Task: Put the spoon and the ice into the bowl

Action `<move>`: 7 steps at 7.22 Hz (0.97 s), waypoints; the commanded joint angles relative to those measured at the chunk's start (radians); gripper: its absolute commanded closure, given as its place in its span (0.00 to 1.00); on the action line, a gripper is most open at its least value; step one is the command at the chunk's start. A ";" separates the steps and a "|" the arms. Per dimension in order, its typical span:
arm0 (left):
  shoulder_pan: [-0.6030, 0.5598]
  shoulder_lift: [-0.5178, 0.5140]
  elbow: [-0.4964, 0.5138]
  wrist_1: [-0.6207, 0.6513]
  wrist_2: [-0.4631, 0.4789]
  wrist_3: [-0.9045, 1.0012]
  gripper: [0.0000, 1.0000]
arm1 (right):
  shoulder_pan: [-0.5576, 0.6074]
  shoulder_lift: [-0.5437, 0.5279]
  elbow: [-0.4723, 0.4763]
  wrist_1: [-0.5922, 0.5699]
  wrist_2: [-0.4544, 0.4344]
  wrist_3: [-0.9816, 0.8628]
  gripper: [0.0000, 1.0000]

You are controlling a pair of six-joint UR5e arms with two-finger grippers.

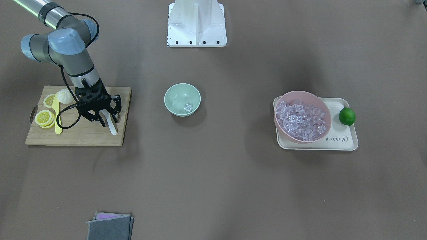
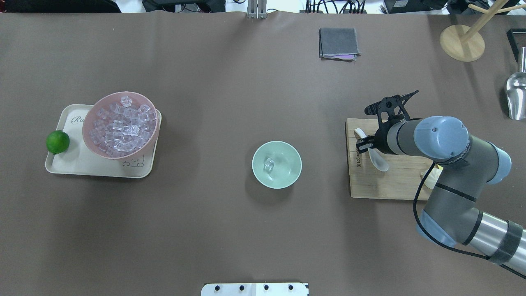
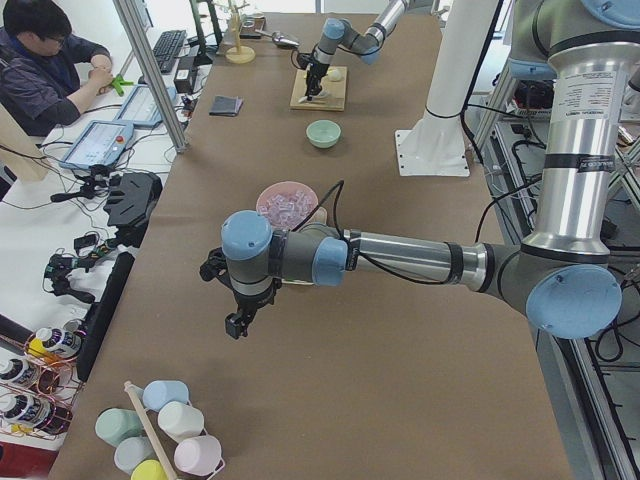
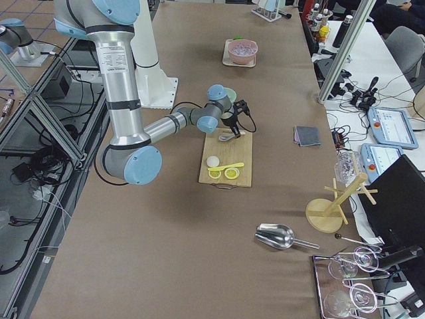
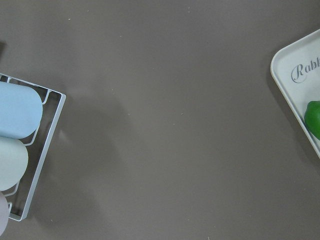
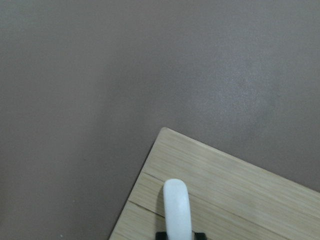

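Note:
The white spoon (image 1: 112,128) is on the wooden cutting board (image 1: 83,136), its scoop (image 2: 380,161) toward the robot. My right gripper (image 1: 107,120) is over the board, and its jaws are closing on the spoon's handle (image 6: 176,205); I cannot tell whether the spoon is lifted. The mint-green bowl (image 1: 173,90) stands mid-table with one ice cube (image 1: 188,107) inside; the cube also shows in the overhead view (image 2: 268,163). More ice fills the pink bowl (image 1: 300,93). My left gripper (image 3: 235,325) hangs over bare table far from them; I cannot tell whether it is open or shut.
The pink bowl sits on a cream tray (image 1: 337,140) with a lime (image 1: 347,116). Lemon slices (image 1: 44,117), a yellow knife (image 1: 57,116) and a white bun (image 1: 65,96) share the board. A grey cloth (image 2: 337,43) lies at the far edge. A cup rack (image 5: 20,140) is near the left arm.

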 commanded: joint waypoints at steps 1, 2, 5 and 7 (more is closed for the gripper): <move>0.000 0.000 0.000 0.000 0.000 0.001 0.02 | 0.000 0.005 0.010 -0.002 -0.004 0.001 1.00; 0.000 0.000 0.000 0.000 0.000 0.001 0.02 | -0.002 0.013 0.011 -0.002 -0.004 0.035 1.00; 0.000 -0.002 0.000 0.000 0.000 0.001 0.02 | -0.014 0.107 0.143 -0.292 -0.003 0.509 1.00; 0.000 -0.002 -0.006 0.000 -0.001 0.001 0.02 | -0.107 0.228 0.165 -0.513 -0.130 0.830 1.00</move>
